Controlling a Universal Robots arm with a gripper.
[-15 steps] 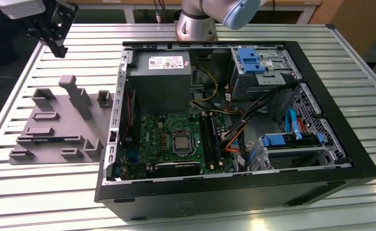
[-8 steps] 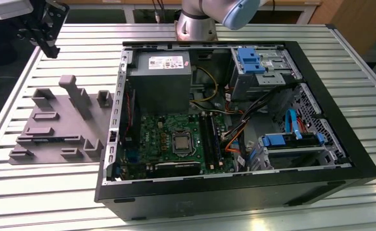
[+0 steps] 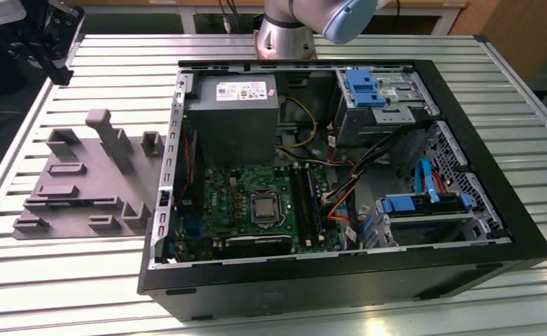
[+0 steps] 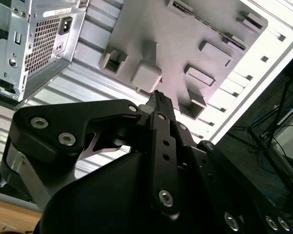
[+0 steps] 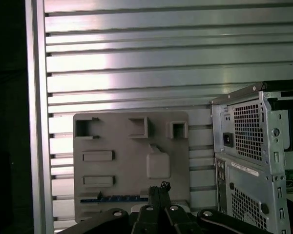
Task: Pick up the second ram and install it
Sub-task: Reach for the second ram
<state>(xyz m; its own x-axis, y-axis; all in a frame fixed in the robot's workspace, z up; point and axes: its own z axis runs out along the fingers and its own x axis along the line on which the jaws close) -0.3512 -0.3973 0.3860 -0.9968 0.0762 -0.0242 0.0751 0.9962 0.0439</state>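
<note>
A grey tray (image 5: 132, 161) lies on the shiny striped table (image 5: 136, 48). The second ram (image 5: 115, 198), thin and dark, sits in a slot of the tray. The gripper (image 5: 159, 188) hangs near it, fingers pressed together. A computer case (image 5: 249, 156) stands beside the tray.

The second ram (image 5: 115, 199) lies in the tray (image 3: 77, 175) at the exterior view's left of the case (image 3: 348, 287).
</note>
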